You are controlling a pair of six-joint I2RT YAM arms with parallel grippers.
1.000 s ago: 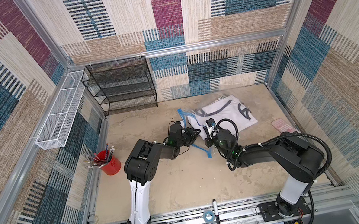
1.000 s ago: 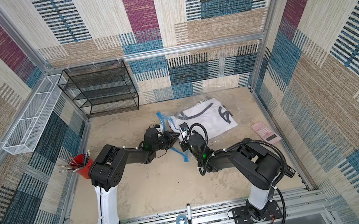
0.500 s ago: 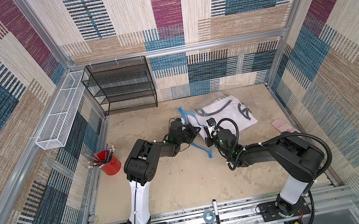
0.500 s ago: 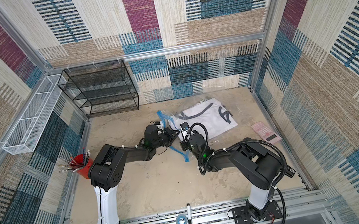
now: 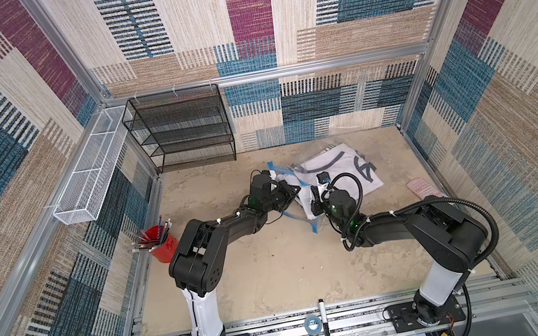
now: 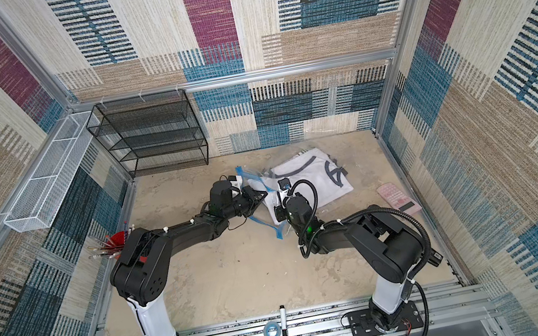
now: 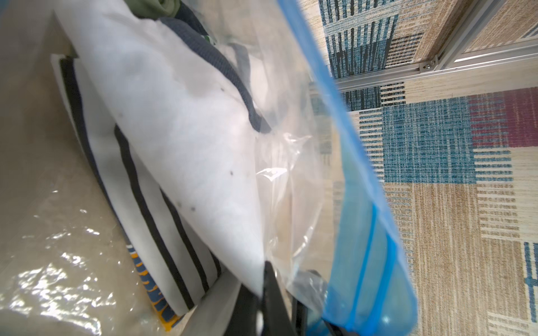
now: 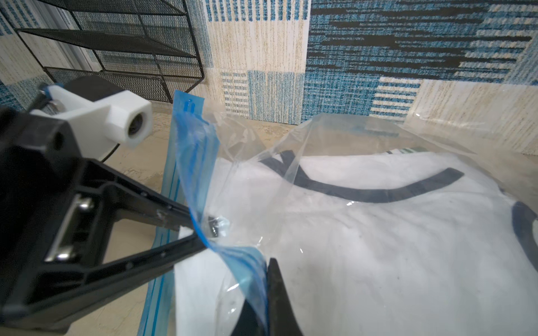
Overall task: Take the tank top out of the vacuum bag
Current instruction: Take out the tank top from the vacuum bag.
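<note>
Crinkly clear vacuum bag (image 8: 192,151), white tank top (image 8: 378,247) inside

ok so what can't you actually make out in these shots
left tool tips: in the right wrist view they sit behind the vacuum bag film and glare; pinching film alone or the tank top too, unclear.
right tool: fingers mostly cut off by the right wrist view's bottom edge, small and dark in both top views; grip unclear.
pink flat item: too small in both top views to identify.
</note>
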